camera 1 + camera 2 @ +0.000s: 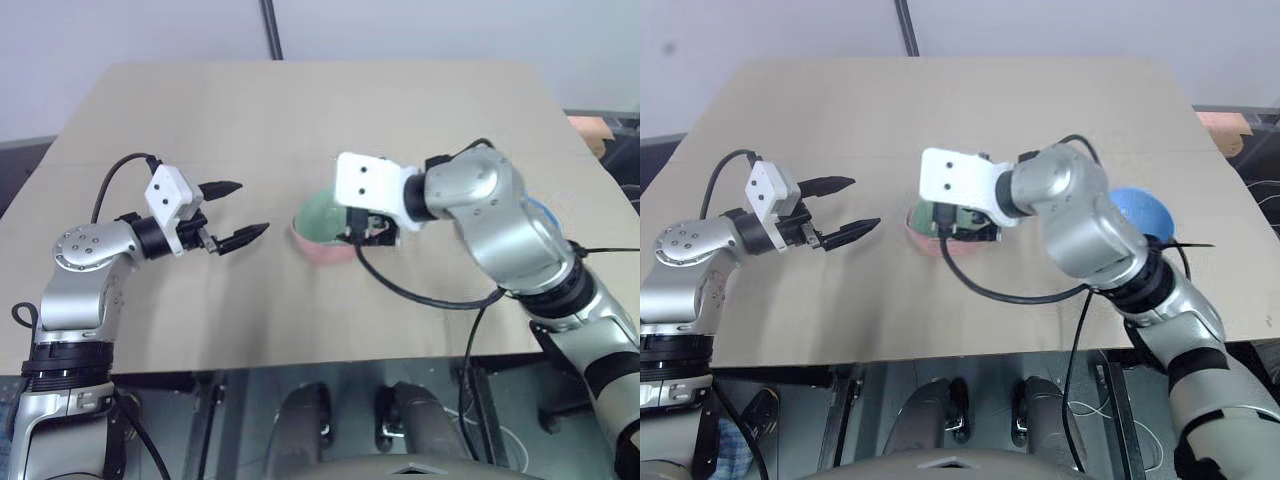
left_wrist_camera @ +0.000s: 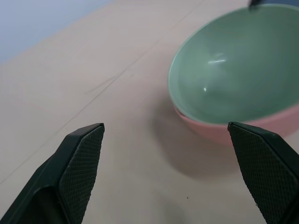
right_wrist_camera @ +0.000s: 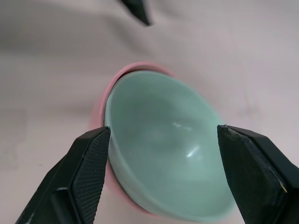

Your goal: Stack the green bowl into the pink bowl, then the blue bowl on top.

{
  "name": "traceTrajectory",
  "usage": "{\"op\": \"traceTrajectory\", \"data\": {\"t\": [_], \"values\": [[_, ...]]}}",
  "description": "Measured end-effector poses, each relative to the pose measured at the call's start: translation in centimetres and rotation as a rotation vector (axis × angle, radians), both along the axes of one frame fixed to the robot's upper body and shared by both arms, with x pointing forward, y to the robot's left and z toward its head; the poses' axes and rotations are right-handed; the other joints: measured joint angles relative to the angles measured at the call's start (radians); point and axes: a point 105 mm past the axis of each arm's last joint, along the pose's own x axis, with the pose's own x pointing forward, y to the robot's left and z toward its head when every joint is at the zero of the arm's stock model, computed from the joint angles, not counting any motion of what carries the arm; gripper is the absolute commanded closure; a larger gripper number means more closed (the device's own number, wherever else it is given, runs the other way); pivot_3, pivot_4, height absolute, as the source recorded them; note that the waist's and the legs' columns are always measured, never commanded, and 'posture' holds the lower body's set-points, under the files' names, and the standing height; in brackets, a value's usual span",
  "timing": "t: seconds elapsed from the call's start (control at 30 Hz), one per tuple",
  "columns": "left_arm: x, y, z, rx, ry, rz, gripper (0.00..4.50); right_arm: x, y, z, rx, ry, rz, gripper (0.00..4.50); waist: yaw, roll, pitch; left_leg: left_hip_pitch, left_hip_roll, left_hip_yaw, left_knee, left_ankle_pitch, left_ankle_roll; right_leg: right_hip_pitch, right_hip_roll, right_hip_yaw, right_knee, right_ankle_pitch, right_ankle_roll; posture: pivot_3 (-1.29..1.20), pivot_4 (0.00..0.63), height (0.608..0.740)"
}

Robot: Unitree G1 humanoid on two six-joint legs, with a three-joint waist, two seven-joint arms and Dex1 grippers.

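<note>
The green bowl [image 1: 320, 220] sits nested, slightly tilted, inside the pink bowl [image 1: 325, 250] at the middle of the table. My right gripper [image 3: 163, 131] hovers just over their near right side, open, with a finger on each side of the green bowl's rim and nothing held. To the left of the bowls and apart from them, my left gripper [image 1: 252, 208] is open and empty and points towards them. The blue bowl [image 1: 1140, 212] rests on the table at the right, partly hidden behind my right arm.
The tan table [image 1: 300, 110] has bare surface behind and to the left of the bowls. A black pole [image 1: 270, 30] rises behind its far edge. An orange-pink object [image 1: 590, 130] lies off the table's right edge. A black cable [image 1: 420, 295] hangs from my right wrist.
</note>
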Motion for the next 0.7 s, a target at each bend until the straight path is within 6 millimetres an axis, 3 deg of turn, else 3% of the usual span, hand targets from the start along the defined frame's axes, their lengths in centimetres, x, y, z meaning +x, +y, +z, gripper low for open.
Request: {"op": "traceTrajectory", "data": {"t": [0.03, 0.2, 0.43, 0.53, 0.7], "values": [[0.0, 0.0, 0.0, 0.000, 0.000, 0.000, 0.00, 0.0, -0.5, 0.1, 0.005, 0.004, -0.014, 0.54, 0.003, 0.000, 0.000, 0.000, 0.000, 0.000, 0.000, 0.000, 0.000, 0.000, 0.000, 0.000, 0.000, 0.000, 0.000, 0.00, 0.150, 0.740], [0.1, -0.1, -0.1, -0.004, -0.003, -0.004, 0.00, 0.0, -7.6, 0.7, 0.029, 0.050, -0.231, 0.54, 0.017, 0.000, 0.000, 0.000, -0.001, 0.000, 0.000, 0.000, 0.001, 0.000, -0.001, 0.000, -0.001, -0.001, 0.001, 0.00, 0.150, 0.740], [0.5, -0.3, 0.4, -0.016, -0.022, -0.024, 0.00, 0.6, -14.2, -1.5, 0.024, 0.122, -0.546, 0.54, 0.015, 0.000, 0.000, 0.001, 0.000, 0.000, -0.001, 0.000, 0.001, 0.000, -0.001, 0.000, -0.001, -0.002, 0.003, 0.00, 0.150, 0.740], [0.6, -0.7, 0.6, -0.024, -0.029, -0.052, 0.00, 0.8, -17.2, -3.0, 0.067, 0.171, -0.761, 0.54, 0.017, 0.000, 0.000, 0.000, 0.000, 0.000, -0.001, 0.000, 0.001, 0.000, -0.001, 0.000, -0.001, -0.002, 0.003, 0.00, 0.150, 0.740], [0.7, -1.2, 0.5, -0.027, -0.023, -0.087, 0.00, 0.4, -17.9, -5.0, 0.080, 0.235, -0.850, 0.54, 0.016, 0.000, 0.000, 0.000, -0.001, 0.000, -0.001, 0.000, 0.001, 0.000, -0.001, 0.001, -0.001, -0.002, 0.003, 0.00, 0.150, 0.740]]}}
